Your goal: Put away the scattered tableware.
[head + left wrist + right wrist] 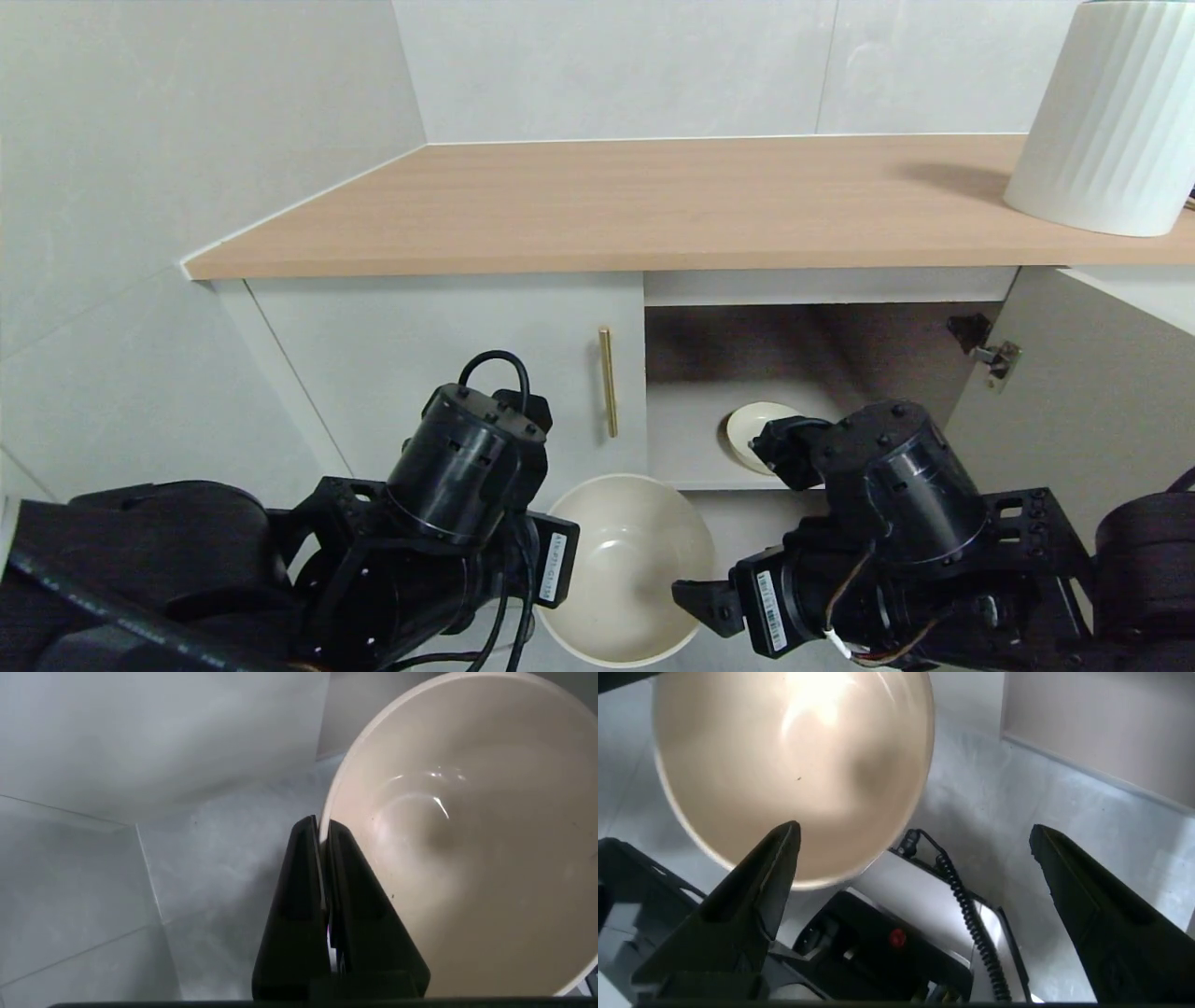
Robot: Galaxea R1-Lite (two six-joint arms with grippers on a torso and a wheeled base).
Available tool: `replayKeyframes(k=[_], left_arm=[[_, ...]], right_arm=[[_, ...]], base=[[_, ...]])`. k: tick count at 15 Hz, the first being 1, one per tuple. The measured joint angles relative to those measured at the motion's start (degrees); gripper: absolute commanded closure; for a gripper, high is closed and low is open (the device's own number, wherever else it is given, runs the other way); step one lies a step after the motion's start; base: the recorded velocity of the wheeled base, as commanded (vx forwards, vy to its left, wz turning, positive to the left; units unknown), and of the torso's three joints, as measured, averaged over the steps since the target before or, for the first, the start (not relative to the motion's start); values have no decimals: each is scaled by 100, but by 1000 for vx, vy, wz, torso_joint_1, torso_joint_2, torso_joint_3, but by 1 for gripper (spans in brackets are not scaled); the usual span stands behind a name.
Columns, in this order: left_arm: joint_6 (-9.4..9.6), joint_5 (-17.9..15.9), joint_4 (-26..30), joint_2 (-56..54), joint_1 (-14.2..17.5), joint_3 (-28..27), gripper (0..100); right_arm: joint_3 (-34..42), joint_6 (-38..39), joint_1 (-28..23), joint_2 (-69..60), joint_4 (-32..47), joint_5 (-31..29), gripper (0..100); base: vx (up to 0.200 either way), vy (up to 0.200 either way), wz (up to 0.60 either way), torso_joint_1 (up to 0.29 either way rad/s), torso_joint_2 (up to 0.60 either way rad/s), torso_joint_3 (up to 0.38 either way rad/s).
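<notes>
- bowl: cream, at 6 o'clock in head view, below the open cabinet.
- left gripper: jaws pinching the bowl's rim, likely for carrying it to the shelf.
- right gripper: jaws spread, holding nothing.
- saucer: already on the cabinet shelf, at 1 o'clock from the bowl.

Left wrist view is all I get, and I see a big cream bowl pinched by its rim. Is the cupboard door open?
Observer: Yes. The cabinet's right door stands open; the left door is shut.
Operator: Is anything inside?
Observer: A small cream dish lies on the shelf inside, near the front, partly hidden by the right arm.
Operator: What's my other hand doing?
Observer: The right gripper is open and empty, near the bowl that the left gripper holds.
</notes>
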Motion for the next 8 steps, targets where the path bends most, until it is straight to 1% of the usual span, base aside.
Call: replayKeyframes(k=[1, 8], left_arm=[[0, 1, 0, 1, -13, 6, 100], [-6, 37, -2, -30, -88, 9, 100]], right_arm=[[-5, -2, -5, 57, -67, -5, 100], [-16, 22, -7, 241, -152, -2, 100]], base=[[0, 0, 0, 0, 0, 0], [0, 0, 0, 0, 0, 0]])
